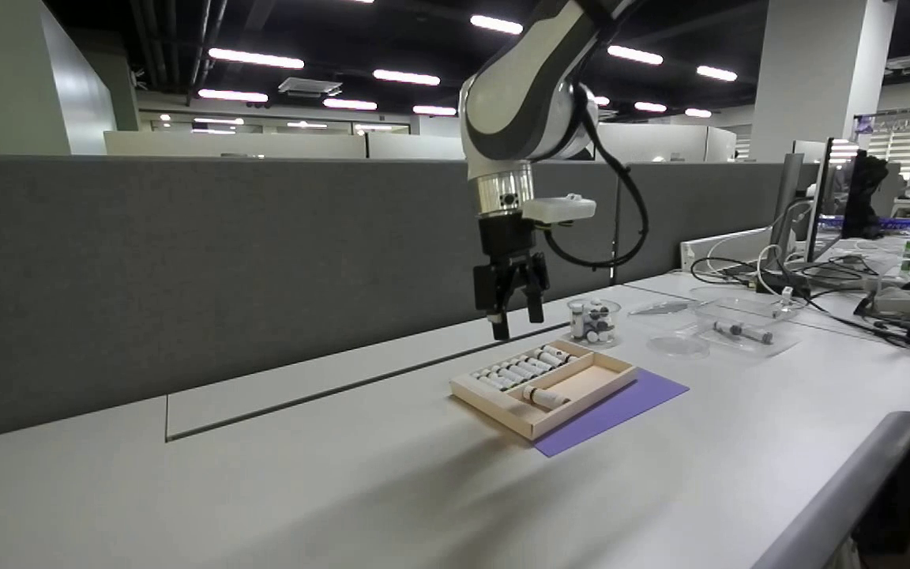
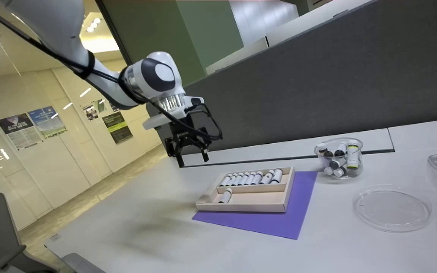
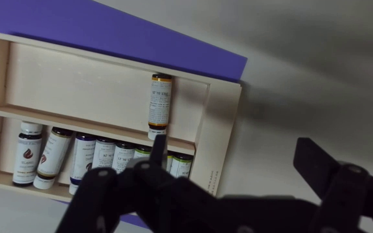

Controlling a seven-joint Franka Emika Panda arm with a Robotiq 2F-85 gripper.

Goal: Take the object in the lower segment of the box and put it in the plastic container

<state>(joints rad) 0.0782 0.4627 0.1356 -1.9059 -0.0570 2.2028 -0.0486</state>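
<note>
Bottle in lwr box seg; claw hovers nr, spread.

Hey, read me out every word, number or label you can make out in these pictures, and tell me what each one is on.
"YLANG", I think, rest unclear: on the leftmost bottle in the wrist view.
"2023.01.25", or nearly so, upside down and not sharp: on the lone bottle, apart from the row.
Too small or blurred to read: the other bottles, the lettering on the wooden box, and the wall posters in an exterior view.

Gripper downward, 2 fingers apart
</note>
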